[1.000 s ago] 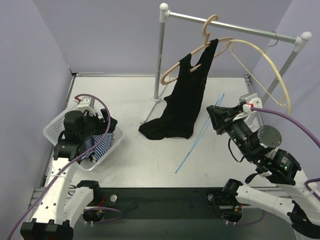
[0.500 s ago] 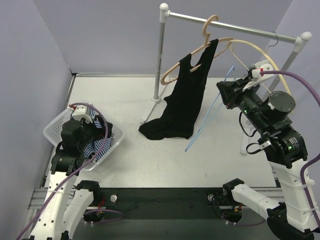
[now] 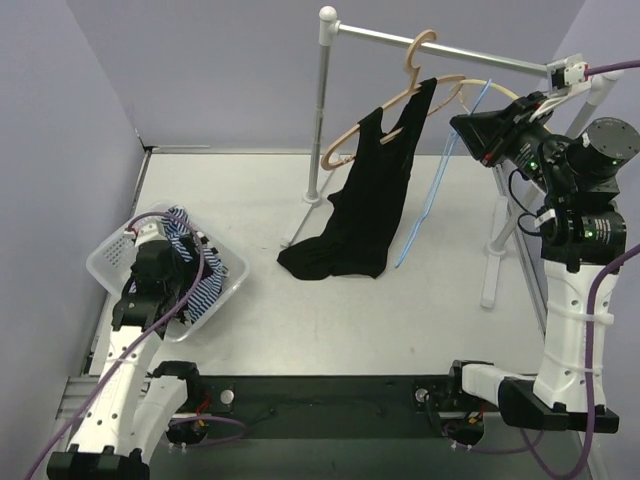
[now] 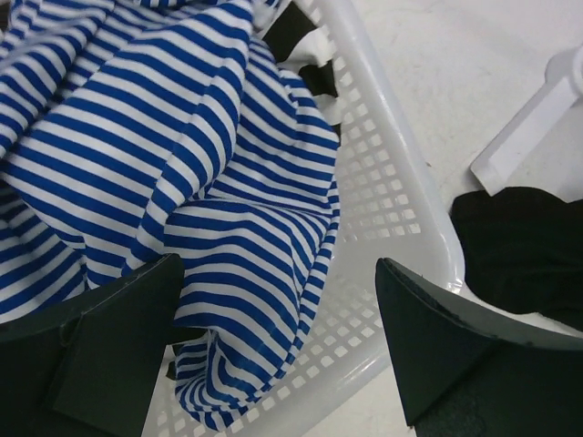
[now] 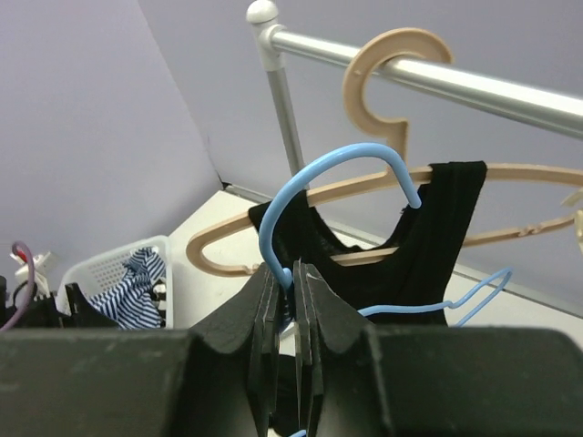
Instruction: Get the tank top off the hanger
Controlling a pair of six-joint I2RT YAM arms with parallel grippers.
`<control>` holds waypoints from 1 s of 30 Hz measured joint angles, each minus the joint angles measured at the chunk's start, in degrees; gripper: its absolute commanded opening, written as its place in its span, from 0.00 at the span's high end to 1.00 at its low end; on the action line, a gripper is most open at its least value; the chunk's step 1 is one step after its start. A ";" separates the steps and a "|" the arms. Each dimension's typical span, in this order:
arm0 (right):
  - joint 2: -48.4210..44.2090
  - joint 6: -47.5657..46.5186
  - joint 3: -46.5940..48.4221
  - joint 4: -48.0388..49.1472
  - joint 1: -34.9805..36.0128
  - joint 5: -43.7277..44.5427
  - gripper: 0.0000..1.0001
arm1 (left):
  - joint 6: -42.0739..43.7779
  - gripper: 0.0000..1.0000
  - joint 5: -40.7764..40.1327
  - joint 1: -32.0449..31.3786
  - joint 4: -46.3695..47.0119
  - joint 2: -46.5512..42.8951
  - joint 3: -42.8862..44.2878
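Clamping the thin blue wire hanger by its neck near the silver rail, likely to park it, the right gripper has not touched the black tank top draped on the tan plastic hanger, while the left gripper gapes above the white mesh basket.

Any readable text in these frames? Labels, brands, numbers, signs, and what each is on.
No readable text in any view.
Black tank top, tan hanger, blue hanger, white basket, striped cloth: no print visible.
White housing on the right wrist: has a red mark, too small to read.
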 measured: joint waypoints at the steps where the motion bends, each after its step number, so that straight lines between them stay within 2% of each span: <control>1: 0.72 1.29 0.17 1.09 -1.38 -1.62 1.00 | -1.01 0.03 0.76 1.44 0.02 1.44 -0.11; 4: 2.45 5.14 0.04 4.44 -5.46 -5.84 1.00 | -4.15 0.03 4.15 5.90 0.02 6.73 -0.50; 9: 5.49 16.35 -2.43 18.27 -12.02 -14.12 1.00 | -7.15 0.03 5.81 12.17 -1.51 12.92 -0.61; 12: 8.98 23.61 -1.90 27.02 -14.69 -17.38 1.00 | -7.21 0.03 5.07 12.44 -4.26 12.96 1.64; 16: 15.06 29.70 1.81 33.27 -16.13 -19.74 1.00 | -6.40 0.03 4.26 12.28 -5.18 8.68 5.46; 22: 21.35 31.69 8.22 33.16 -16.37 -20.76 1.00 | -4.94 0.03 3.61 10.19 -5.07 -1.31 6.64; 26: 23.10 28.81 12.63 28.30 -16.37 -20.48 0.99 | -3.91 0.03 3.37 8.90 -5.05 -2.99 6.97; 30: 23.04 27.80 12.81 26.14 -16.37 -20.31 0.98 | -3.41 0.03 3.39 7.78 -4.96 -2.97 7.76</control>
